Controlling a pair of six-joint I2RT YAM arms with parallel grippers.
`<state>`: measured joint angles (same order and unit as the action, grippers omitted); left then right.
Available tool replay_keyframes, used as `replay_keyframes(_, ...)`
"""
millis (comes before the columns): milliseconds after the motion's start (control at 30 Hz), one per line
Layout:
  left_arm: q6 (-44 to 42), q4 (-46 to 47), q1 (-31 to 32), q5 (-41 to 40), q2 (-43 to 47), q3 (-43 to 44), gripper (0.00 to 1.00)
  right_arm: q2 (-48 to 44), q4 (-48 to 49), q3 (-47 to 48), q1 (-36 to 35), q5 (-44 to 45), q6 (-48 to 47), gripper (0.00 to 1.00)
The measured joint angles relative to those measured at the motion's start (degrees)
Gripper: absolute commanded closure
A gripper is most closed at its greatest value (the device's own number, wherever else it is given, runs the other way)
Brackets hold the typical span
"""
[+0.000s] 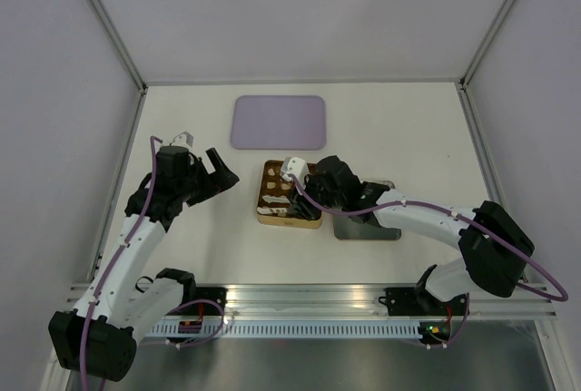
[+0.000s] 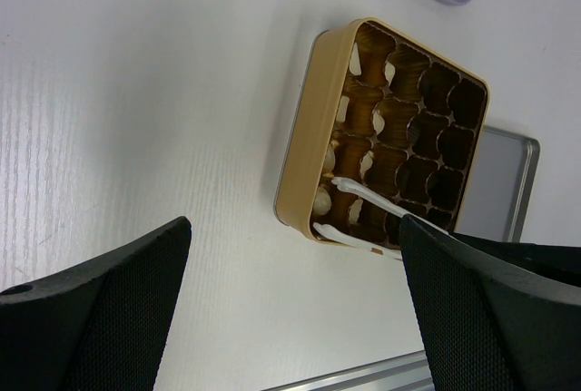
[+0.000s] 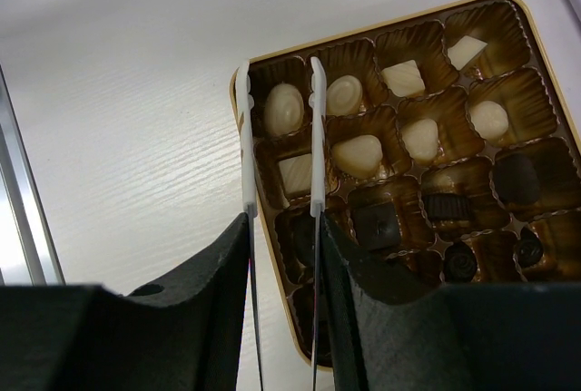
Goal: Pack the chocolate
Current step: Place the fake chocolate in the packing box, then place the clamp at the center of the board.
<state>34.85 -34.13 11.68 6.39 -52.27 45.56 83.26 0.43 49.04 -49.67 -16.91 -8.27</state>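
Chocolate in tin corner cell: avoid snagging with tweezers pinched in right gripper; left gripper spread.

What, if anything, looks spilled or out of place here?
Nothing stands out. Every chocolate I can see sits in a cup of the gold tin; none lies on the table. The right gripper holds tweezers over the tin's corner.
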Motion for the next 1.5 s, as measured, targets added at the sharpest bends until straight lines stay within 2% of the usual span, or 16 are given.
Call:
replay_keyframes(167, 0.0, 0.0, 0.0, 0.1, 0.4, 0.0, 0.0, 0.0, 0.0, 0.0, 0.0, 0.0, 0.3, 0.57)
replay_keyframes(267, 0.0, 0.0, 0.0, 0.2, 0.5, 0.0, 0.0, 0.0, 0.0, 0.0, 0.0, 0.1, 0.6, 0.64)
replay_keyframes(500, 0.0, 0.0, 0.0, 0.2, 0.6, 0.0, 0.0, -0.6, 0.1, 0.0, 0.0, 0.9, 2.1, 0.7)
replay_keyframes(667, 0.0, 0.0, 0.0, 0.3, 0.9, 0.0, 0.0, -5.1, 0.5, 0.0, 0.0, 2.9, 4.1, 0.71)
replay_keyframes(833, 0.0, 0.0, 0.0, 0.3, 0.9, 0.0, 0.0, -10.9, 1.1, 1.2, 0.0, 8.5, 6.5, 0.72)
replay_keyframes(1000, 0.0, 0.0, 0.0, 0.6, 0.9, 0.0, 0.01, -12.7, -0.6, 4.3, 1.0, 18.7, 11.1, 0.75)
replay_keyframes(1100, 0.0, 0.0, 0.0, 1.1, 0.9, 0.0, 0.0, -13.0, -3.6, 5.6, 4.1, 25.2, 15.6, 0.76)
replay_keyframes(1267, 0.0, 0.0, 0.0, 1.4, 0.9, 0.0, 0.01, -13.1, -9.4, 5.9, 15.3, 34.8, 20.2, 0.76)
replay_keyframes(1400, 0.0, 0.1, 0.0, 1.6, 0.9, 0.0, 0.01, -11.7, -9.4, 5.9, 25.6, 36.2, 20.0, 0.75)
replay_keyframes(1500, 0.0, 0.3, 0.0, 1.7, 0.5, 0.0, 0.0, -7.2, -6.4, 6.1, 34.1, 35.5, 19.0, 0.75)
